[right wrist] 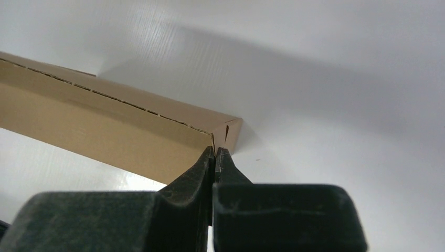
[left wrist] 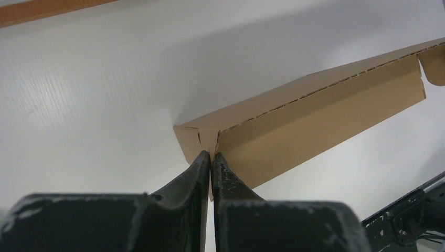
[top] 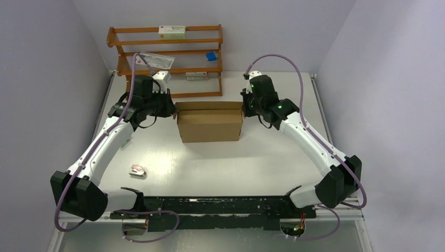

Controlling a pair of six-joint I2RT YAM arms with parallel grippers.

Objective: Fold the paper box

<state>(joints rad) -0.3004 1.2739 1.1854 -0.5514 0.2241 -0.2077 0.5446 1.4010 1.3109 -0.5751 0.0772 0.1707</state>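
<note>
A: Item: paper box (top: pixel 210 122). Location?
B: Upper centre of the top view, on the table (top: pixel 220 168); partly formed, long wall raised.
A: Grippers?
B: Left gripper (left wrist: pixel 211 157) pinched flat on the box's left corner; right gripper (right wrist: pixel 215 153) likewise on its right corner.
A: Step?
B: Probably shaping the ends. Next calls for both arms moving evenly along the creases.

Left tool (left wrist: pixel 211 156), right tool (right wrist: pixel 215 151): both closed.
</note>
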